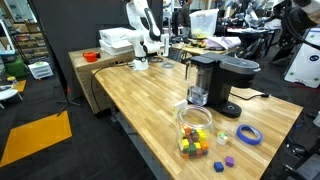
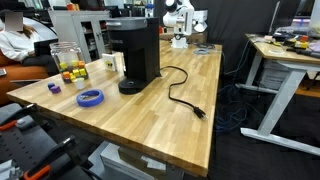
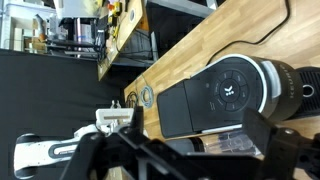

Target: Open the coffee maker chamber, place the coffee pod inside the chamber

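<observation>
The black coffee maker stands near the table's edge in both exterior views point(image 1: 218, 82) point(image 2: 136, 55). Its rounded top head, the chamber point(image 3: 236, 88), looks closed. The wrist view looks down on it, with the flat water tank lid point(image 3: 185, 105) beside the head. My gripper point(image 3: 197, 125) hangs above the machine, its two dark fingers wide apart and empty. I cannot make out the gripper in either exterior view. I see the small white coffee pod on the table in both exterior views.
A clear jar of coloured cubes point(image 1: 195, 130) point(image 2: 70, 62) and a blue tape ring point(image 1: 248, 134) point(image 2: 90, 97) point(image 3: 147, 97) lie beside the machine. Its black power cord point(image 2: 180, 95) trails across the wooden table point(image 1: 140, 95). Loose cubes point(image 1: 222, 160) lie near the edge.
</observation>
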